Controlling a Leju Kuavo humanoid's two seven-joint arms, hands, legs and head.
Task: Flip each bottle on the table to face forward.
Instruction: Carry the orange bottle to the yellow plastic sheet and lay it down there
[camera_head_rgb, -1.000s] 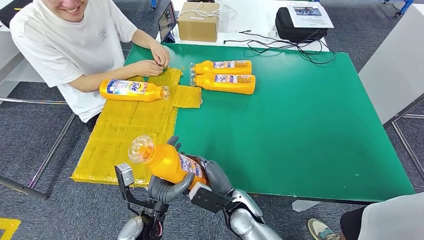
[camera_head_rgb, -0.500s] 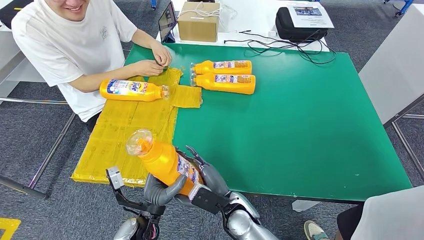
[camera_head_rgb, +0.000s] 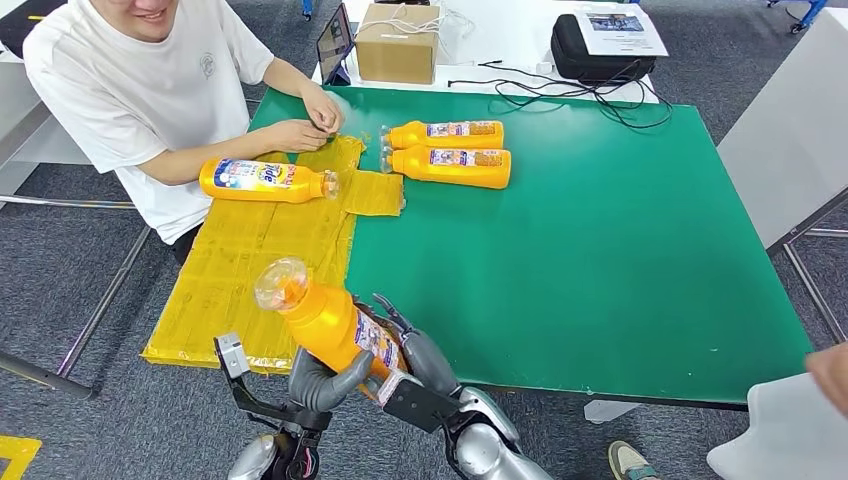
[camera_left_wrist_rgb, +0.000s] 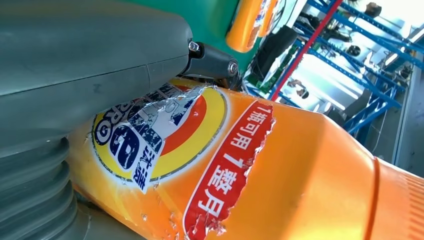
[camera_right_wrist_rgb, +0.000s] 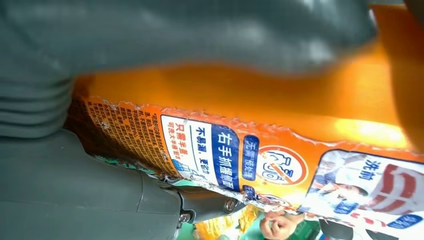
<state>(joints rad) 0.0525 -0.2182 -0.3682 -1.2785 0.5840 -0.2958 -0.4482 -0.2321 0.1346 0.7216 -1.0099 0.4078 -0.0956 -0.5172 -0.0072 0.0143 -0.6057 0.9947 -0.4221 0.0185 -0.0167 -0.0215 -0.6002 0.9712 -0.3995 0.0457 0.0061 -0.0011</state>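
Both my hands hold one orange bottle (camera_head_rgb: 328, 322) off the table's near edge, tilted with its clear cap up and to the left. My left hand (camera_head_rgb: 322, 379) grips it from below, and my right hand (camera_head_rgb: 421, 356) holds its base end. The left wrist view has the torn front label (camera_left_wrist_rgb: 150, 135) beside my left hand (camera_left_wrist_rgb: 70, 75). The right wrist view has the back label (camera_right_wrist_rgb: 240, 155) under my right hand (camera_right_wrist_rgb: 165, 35). Another bottle (camera_head_rgb: 264, 180) lies front label up on the yellow mat (camera_head_rgb: 250, 260). Two bottles (camera_head_rgb: 447, 131) (camera_head_rgb: 452, 166) lie side by side on the green table (camera_head_rgb: 600, 260), back labels up.
A person in a white shirt (camera_head_rgb: 140, 90) sits at the table's far left corner, hands (camera_head_rgb: 312, 122) resting by the mat's far end. A cardboard box (camera_head_rgb: 397, 42), a black bag (camera_head_rgb: 600, 45) and cables lie beyond the table. Another person's sleeve (camera_head_rgb: 785, 435) is at lower right.
The held bottle has tipped more upright and shifted slightly left with both hands since a second ago. The person at lower right now has a hand in view at the picture's edge.
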